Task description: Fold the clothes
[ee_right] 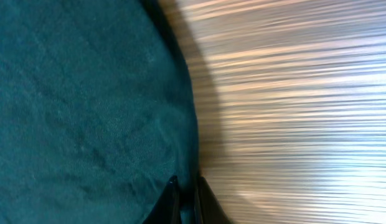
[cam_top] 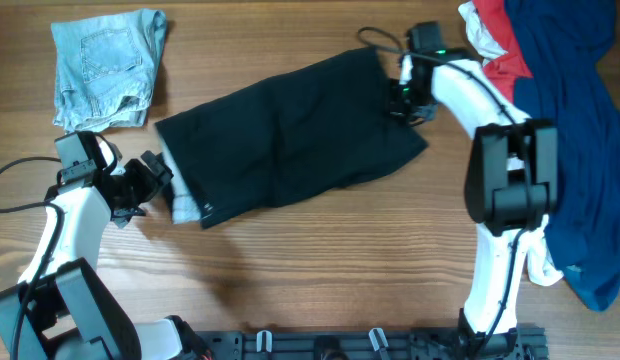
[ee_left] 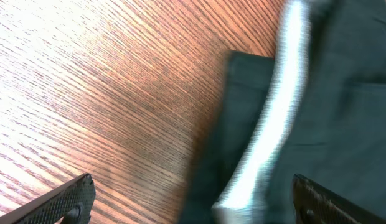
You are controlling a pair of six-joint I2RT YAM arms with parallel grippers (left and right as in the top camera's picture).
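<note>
A dark teal garment [cam_top: 290,130] lies spread flat at the table's middle, with a pale grey band [cam_top: 185,205] at its left edge. My right gripper [cam_top: 405,92] is shut on the garment's right edge [ee_right: 187,186]; its fingers pinch the cloth rim. My left gripper [cam_top: 150,178] is open just left of the garment; the left wrist view shows the grey band [ee_left: 268,143] and dark cloth [ee_left: 342,112] between its wide-apart fingertips [ee_left: 193,199].
Folded denim shorts [cam_top: 108,62] lie at the back left. A pile of blue [cam_top: 580,140], red [cam_top: 505,60] and white clothes fills the right side. Cables run near the right arm's wrist. Bare wood [cam_top: 320,270] lies in front.
</note>
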